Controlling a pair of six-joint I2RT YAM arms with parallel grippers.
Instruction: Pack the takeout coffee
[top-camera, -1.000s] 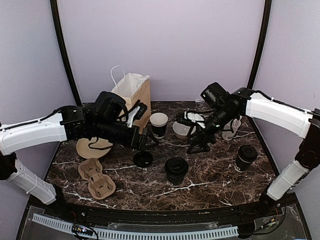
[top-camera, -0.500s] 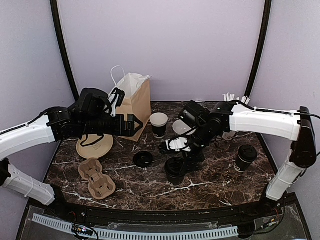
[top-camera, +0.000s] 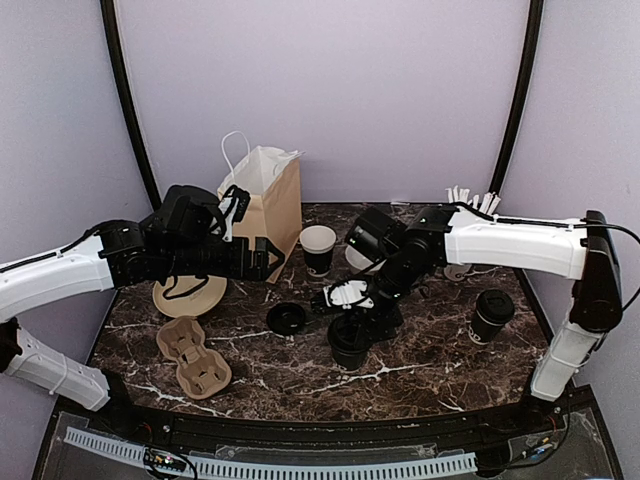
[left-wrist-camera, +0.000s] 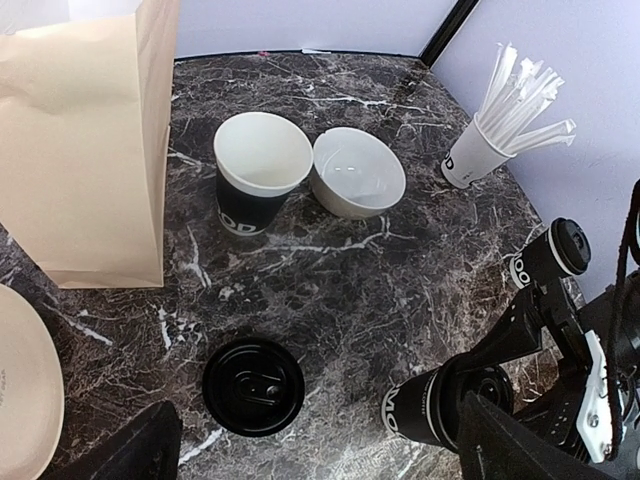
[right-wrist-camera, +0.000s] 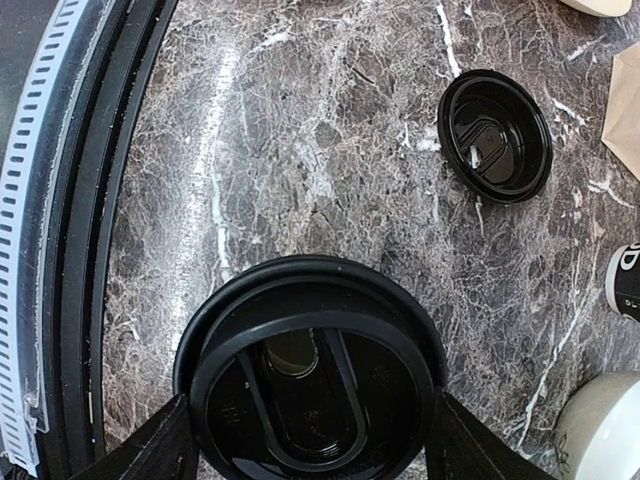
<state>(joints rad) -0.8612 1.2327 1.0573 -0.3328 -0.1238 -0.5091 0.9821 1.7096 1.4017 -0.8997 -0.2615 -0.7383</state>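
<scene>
We see the right gripper (right-wrist-camera: 308, 418) straddling the lidded coffee cup (right-wrist-camera: 310, 370) in the middle of the table (right-wrist-camera: 330, 150) — fingers (right-wrist-camera: 150, 450) hard beside its lid, though we cannot tell if they clamp it. The left gripper (left-wrist-camera: 320, 447) hangs spread wide — empty.

Three cups out here, count them: a lidded cup (top-camera: 350, 342) right between the right gripper's (top-camera: 355, 312) fingers, another lidded one (top-camera: 491, 315) off to that gripper's right, and an open cup (left-wrist-camera: 262, 170) out ahead of the left gripper (left-wrist-camera: 325, 450). One loose lid (left-wrist-camera: 253, 386), just in front of that same gripper. One bag (left-wrist-camera: 85, 140), one bowl (left-wrist-camera: 358, 185), one straw cup (left-wrist-camera: 470, 160). One carrier (top-camera: 193, 355) and one tan disc (top-camera: 207, 296), both off to the left of the left gripper.
</scene>
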